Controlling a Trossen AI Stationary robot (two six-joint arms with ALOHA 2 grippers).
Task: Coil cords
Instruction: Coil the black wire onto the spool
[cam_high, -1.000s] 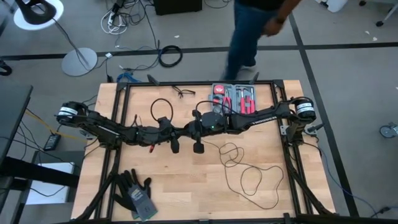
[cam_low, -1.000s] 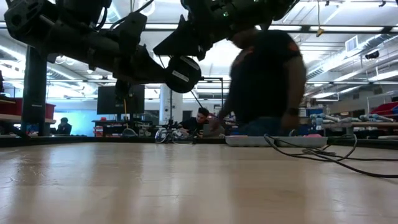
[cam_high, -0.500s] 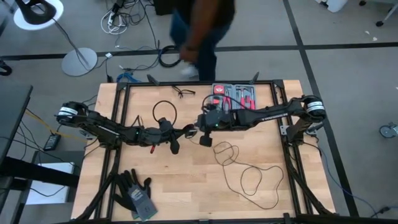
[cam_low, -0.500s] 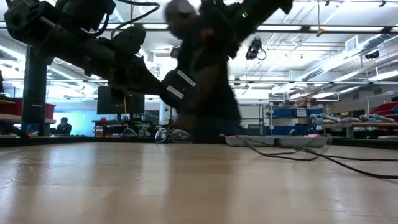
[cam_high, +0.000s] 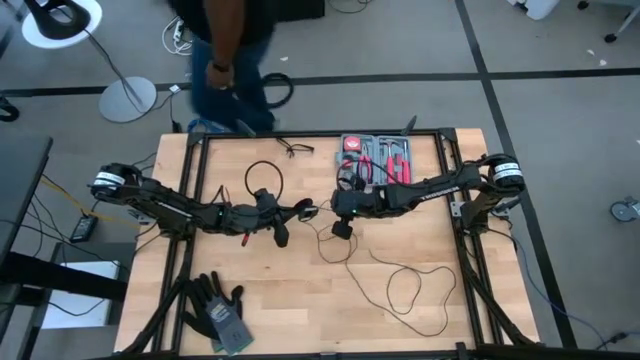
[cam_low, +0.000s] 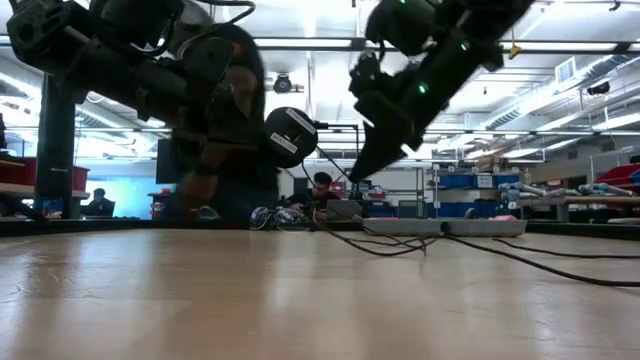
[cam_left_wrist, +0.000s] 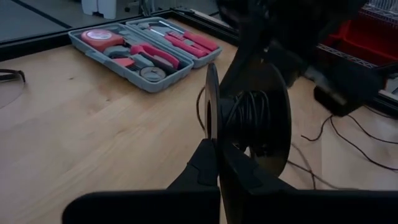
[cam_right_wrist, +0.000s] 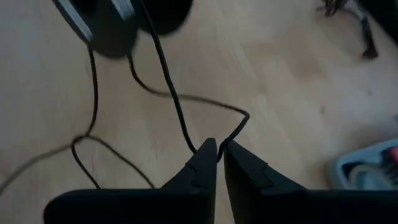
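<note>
The cord is a thin black cable. Part of it is wound on a round black reel (cam_left_wrist: 252, 118) with pale labels on its side, and the rest lies in loose loops (cam_high: 405, 285) on the wooden table. My left gripper (cam_left_wrist: 214, 144) is at mid table (cam_high: 296, 212), shut on the reel. My right gripper (cam_right_wrist: 217, 148) is just to the reel's right (cam_high: 342, 230), pointing slantwise down (cam_low: 362, 170) and shut on the cord. My left gripper pinches the rim of the reel's thinner disc (cam_left_wrist: 211, 127) between its two fingers, coming in nearly level from the table's left. The reel stands on edge, clear of the table. My right gripper pinches one strand of the cord (cam_right_wrist: 200, 148) at its fingertips, slanting down from the table's right. From the fingers one run goes to the reel (cam_right_wrist: 163, 68). The other bends away (cam_right_wrist: 244, 118) toward the table, slack.
A grey tool case (cam_high: 375, 158) with red tools lies at the far edge, and a small glasses-like wire item (cam_high: 292, 148) lies left of it. Dark gloves (cam_high: 220, 315) lie at the near left. A person (cam_high: 225, 50) walks past beyond the far edge.
My right gripper has moved down and a little toward the table's right edge, tipping to point slantwise down. The small cord loops right of centre have been drawn out toward the grippers. The person has walked from right to left behind the table.
</note>
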